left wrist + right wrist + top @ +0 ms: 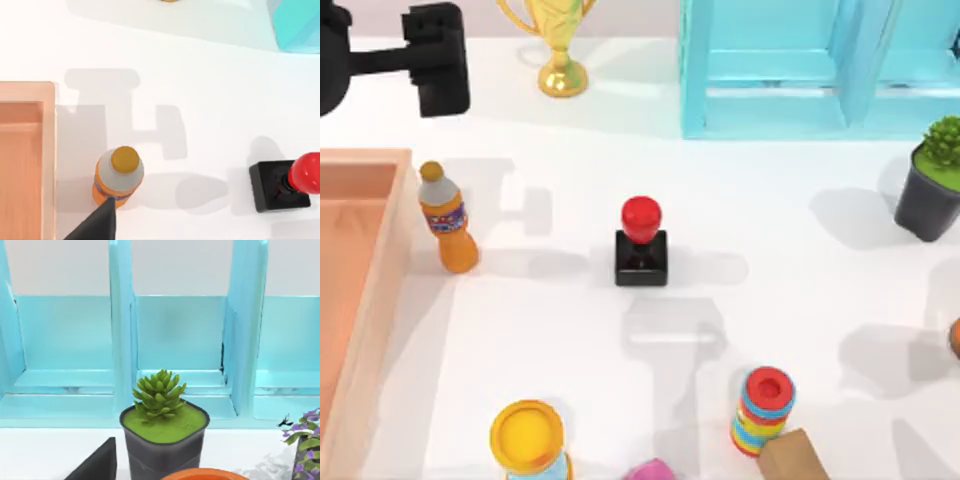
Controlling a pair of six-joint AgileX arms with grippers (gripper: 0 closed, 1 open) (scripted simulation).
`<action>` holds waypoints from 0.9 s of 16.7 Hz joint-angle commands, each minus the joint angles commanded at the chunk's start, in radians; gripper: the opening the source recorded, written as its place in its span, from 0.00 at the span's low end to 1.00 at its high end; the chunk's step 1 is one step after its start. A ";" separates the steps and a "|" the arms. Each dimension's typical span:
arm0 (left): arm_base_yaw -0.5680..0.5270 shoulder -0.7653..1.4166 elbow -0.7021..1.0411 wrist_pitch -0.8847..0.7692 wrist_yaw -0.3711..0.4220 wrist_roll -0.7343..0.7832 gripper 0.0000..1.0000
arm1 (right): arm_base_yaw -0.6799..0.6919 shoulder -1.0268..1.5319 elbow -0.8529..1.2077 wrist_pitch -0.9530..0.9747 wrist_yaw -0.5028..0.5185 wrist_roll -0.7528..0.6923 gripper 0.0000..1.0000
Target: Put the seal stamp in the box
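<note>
The seal stamp, a black square block with a glossy red knob, stands upright near the middle of the table; the left wrist view has it too. The peach-orange box lies along the left edge, and its thick wall is close to an orange bottle. My left gripper hovers at the far left back, well away from the stamp and holding nothing I can see. A black part of my right gripper faces the cyan shelf, beside a potted succulent.
An orange bottle stands between box and stamp. At the back are a gold trophy and the cyan shelf unit. A potted succulent sits at the right. A ring stack, a yellow-lidded tub and a brown block line the front.
</note>
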 joint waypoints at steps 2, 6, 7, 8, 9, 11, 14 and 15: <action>-0.051 0.205 0.216 -0.139 0.001 -0.049 1.00 | 0.000 0.000 0.000 0.000 0.000 0.000 1.00; -0.147 0.596 0.632 -0.405 0.002 -0.144 1.00 | 0.000 0.000 0.000 0.000 0.000 0.000 1.00; -0.169 0.686 0.730 -0.467 0.002 -0.166 1.00 | 0.000 0.000 0.000 0.000 0.000 0.000 1.00; -0.190 0.773 0.823 -0.527 0.002 -0.188 1.00 | 0.000 0.000 0.000 0.000 0.000 0.000 1.00; -0.209 0.854 0.910 -0.582 0.002 -0.208 1.00 | 0.000 0.000 0.000 0.000 0.000 0.000 1.00; -0.244 1.000 1.069 -0.683 0.003 -0.245 1.00 | 0.000 0.000 0.000 0.000 0.000 0.000 1.00; -0.284 1.170 1.253 -0.799 0.003 -0.289 1.00 | 0.000 0.000 0.000 0.000 0.000 0.000 1.00; -0.293 1.211 1.298 -0.828 0.003 -0.300 1.00 | 0.000 0.000 0.000 0.000 0.000 0.000 1.00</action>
